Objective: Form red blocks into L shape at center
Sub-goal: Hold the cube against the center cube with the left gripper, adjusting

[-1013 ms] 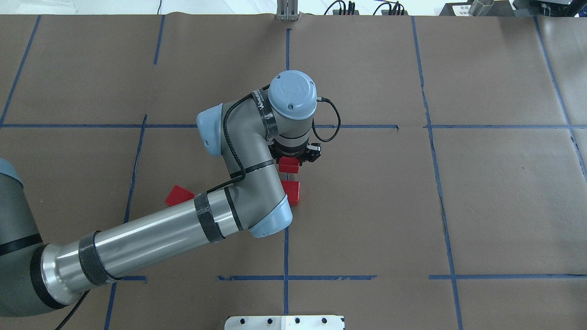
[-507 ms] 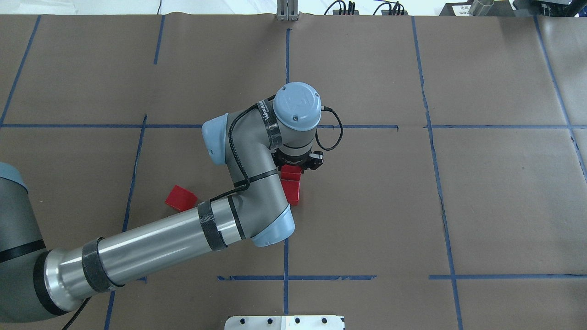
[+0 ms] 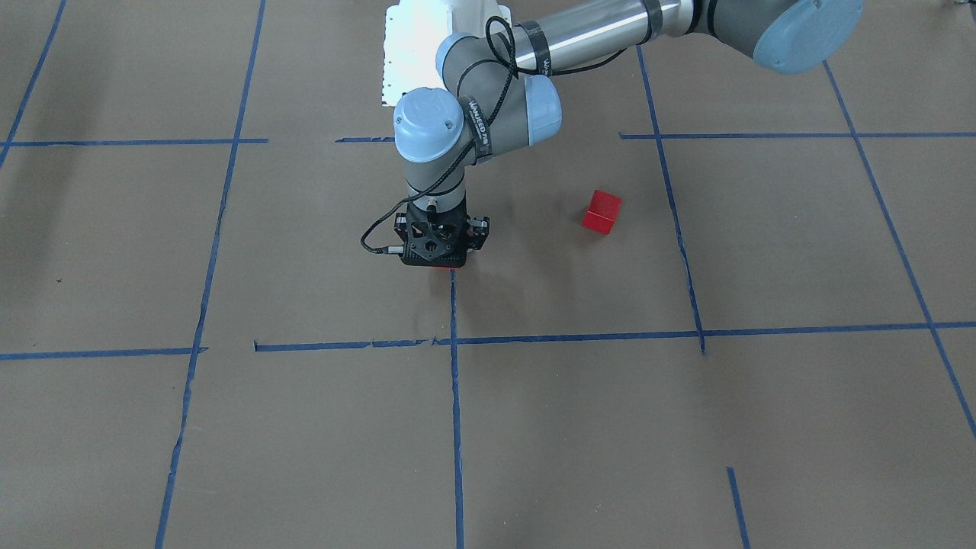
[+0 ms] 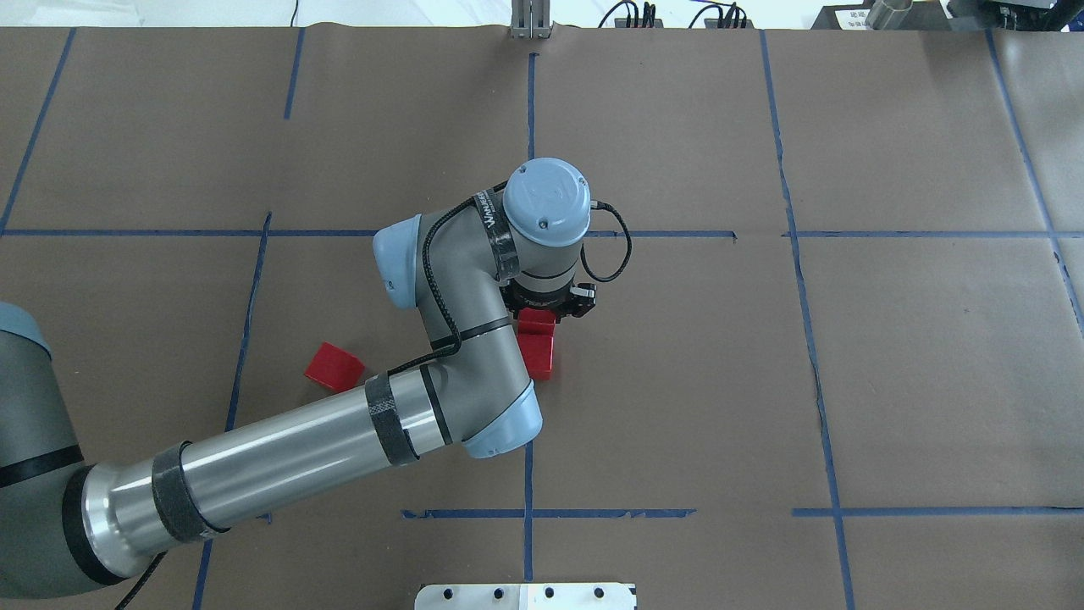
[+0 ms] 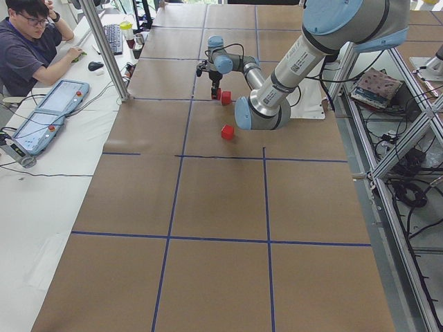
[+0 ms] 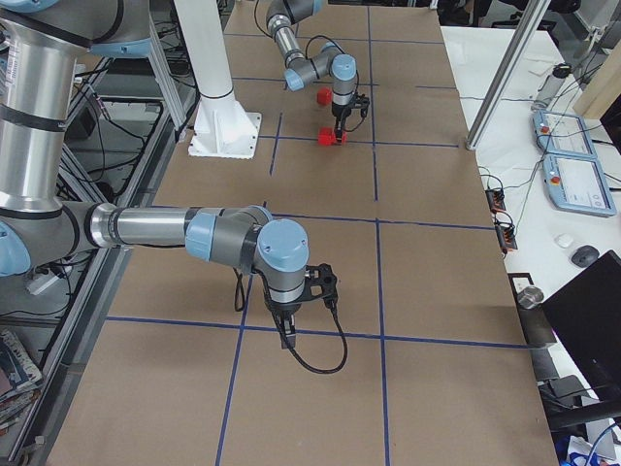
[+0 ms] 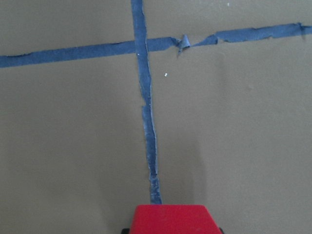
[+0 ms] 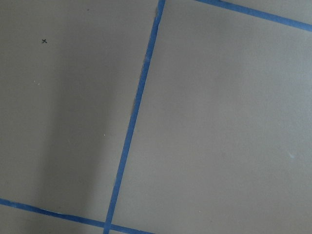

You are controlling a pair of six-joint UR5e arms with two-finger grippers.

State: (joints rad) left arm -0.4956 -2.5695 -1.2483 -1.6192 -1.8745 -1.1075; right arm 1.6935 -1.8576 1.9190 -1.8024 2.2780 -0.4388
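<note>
While I stood watching, the left gripper (image 3: 438, 258) pointed straight down w/ its fingers pinched on a red cube, the held block (image 7: 173, 219). The wrist cam showed that cube wedged btwn two dark fingertips, right on the tape line (image 7: 146, 122) that splits the center (image 4: 677, 381). Just robot-side of it sat the second block (image 4: 538, 357), square to the grid and on that same line. From overhead the two looked edge to edge, but I couldn't tell whether the held one was down on the paper or slightly above it. Further out, the third block (image 4: 334, 366) lay in the robot's-left half of the same cell, well apart from the pair and turned at an angle. The right gripper (image 6: 287, 330) hung over bare paper at the far end of the table; spread or closed, can't tell from that view.

Progress, as I judged it: approx. halfway. One cube was placed and a 2nd was about to be let go beside it, i.e. the long leg. Left to do: release, fetch cube no. 3, square it up, and set it sideways against one end for the foot of the L.
</note>
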